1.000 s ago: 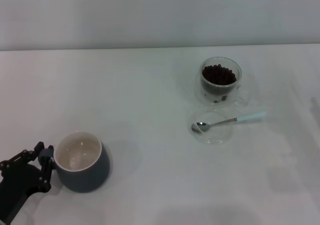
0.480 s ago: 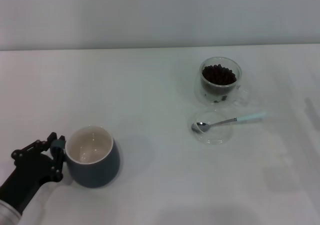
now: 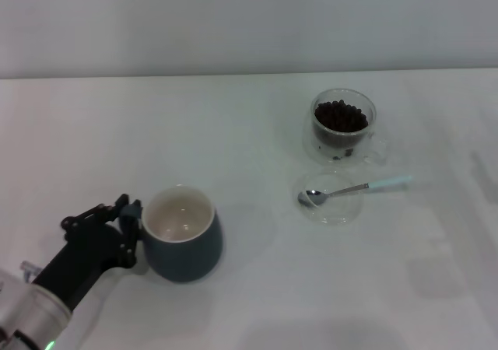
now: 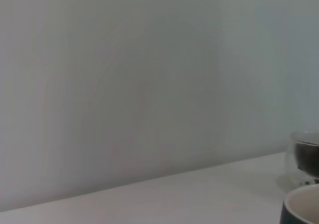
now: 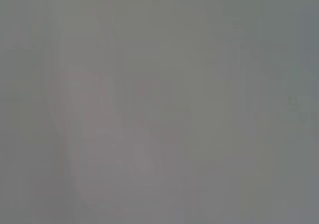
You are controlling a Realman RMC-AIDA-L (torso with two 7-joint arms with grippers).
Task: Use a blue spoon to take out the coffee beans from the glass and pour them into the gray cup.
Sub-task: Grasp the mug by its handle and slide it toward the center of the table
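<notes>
Left tool (image 3: 132, 229) grips the gray cup (image 3: 182, 235) by its handle side; cup sits on the desk (image 3: 233, 132), well left of the glass (image 3: 343, 126). Slide w/o tipping, stop beside the glass, clear of the blue spoon (image 3: 354, 188). Right tool not seen.

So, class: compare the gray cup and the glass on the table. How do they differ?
The gray cup is opaque, dark outside and cream inside; the glass is clear. The gray cup is empty; the glass holds coffee beans. The gray cup sits near the robot at its left hand; the glass stands farther back, untouched. Both stand upright on the table.
</notes>
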